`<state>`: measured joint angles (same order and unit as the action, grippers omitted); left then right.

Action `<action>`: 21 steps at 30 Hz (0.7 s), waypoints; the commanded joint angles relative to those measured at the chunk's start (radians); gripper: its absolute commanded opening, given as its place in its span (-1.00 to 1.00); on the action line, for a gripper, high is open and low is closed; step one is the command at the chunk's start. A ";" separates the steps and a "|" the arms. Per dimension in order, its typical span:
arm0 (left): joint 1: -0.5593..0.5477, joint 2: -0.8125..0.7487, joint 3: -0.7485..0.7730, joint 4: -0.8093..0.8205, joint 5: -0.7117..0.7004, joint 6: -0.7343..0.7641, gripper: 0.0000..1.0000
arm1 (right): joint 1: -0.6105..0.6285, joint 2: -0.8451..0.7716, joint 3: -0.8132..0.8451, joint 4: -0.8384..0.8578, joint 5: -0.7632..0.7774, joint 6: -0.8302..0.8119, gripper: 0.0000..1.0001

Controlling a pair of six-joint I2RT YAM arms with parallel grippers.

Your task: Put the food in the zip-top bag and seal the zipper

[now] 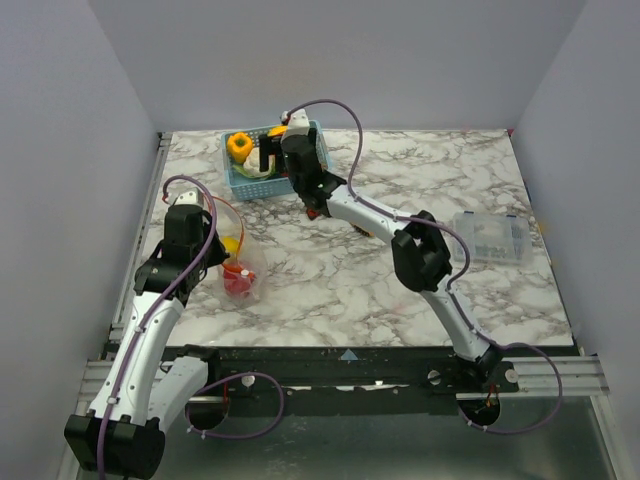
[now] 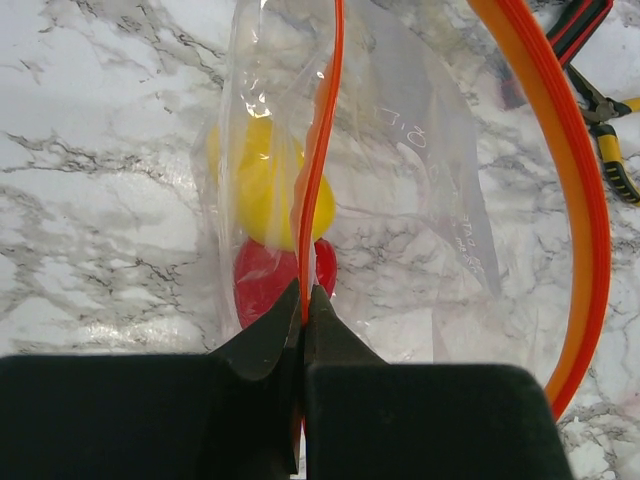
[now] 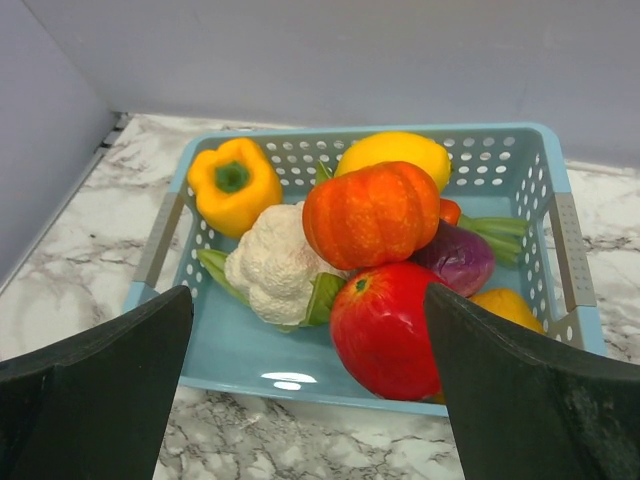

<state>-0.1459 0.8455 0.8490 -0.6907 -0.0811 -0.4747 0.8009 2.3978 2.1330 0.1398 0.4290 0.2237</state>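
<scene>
Left pincer (image 2: 302, 300) on zipper (image 2: 322, 150); red, yellow food (image 2: 265, 190) in bag (image 2: 430, 150)

White arms (image 1: 150, 335), black joints (image 1: 420, 256), seemingly purple cables (image 1: 330, 103), black left tool (image 2: 303, 300).

- The right claw (image 3: 308, 292) has its two dark fingers (image 3: 95, 385) spread wide, nothing between them.
- A blue basket (image 3: 500, 133) sits on the marble worktop (image 3: 80, 300) just beyond the fingers.
- Inside the basket: yellow pepper (image 3: 233, 185), cauliflower (image 3: 272, 262), orange pumpkin (image 3: 372, 213), red fruit (image 3: 385, 330), purple vegetable (image 3: 460, 257), and lemon (image 3: 400, 150) at the back.
</scene>
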 commanded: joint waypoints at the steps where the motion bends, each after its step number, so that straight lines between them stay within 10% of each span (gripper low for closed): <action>1: 0.005 -0.003 -0.011 0.024 -0.035 0.019 -1.00 | -0.021 0.085 0.067 -0.045 0.009 -0.049 1.00; 14: 0.005 -0.012 -0.017 0.031 -0.023 0.024 -1.00 | -0.037 0.251 0.196 -0.086 0.074 -0.153 0.91; 21: 0.006 -0.026 -0.009 0.010 -0.081 0.016 -1.00 | -0.042 0.282 0.245 -0.117 0.048 -0.123 0.45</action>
<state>-0.1455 0.8433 0.8406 -0.6773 -0.0910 -0.4603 0.7631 2.6495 2.3260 0.0593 0.4793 0.0853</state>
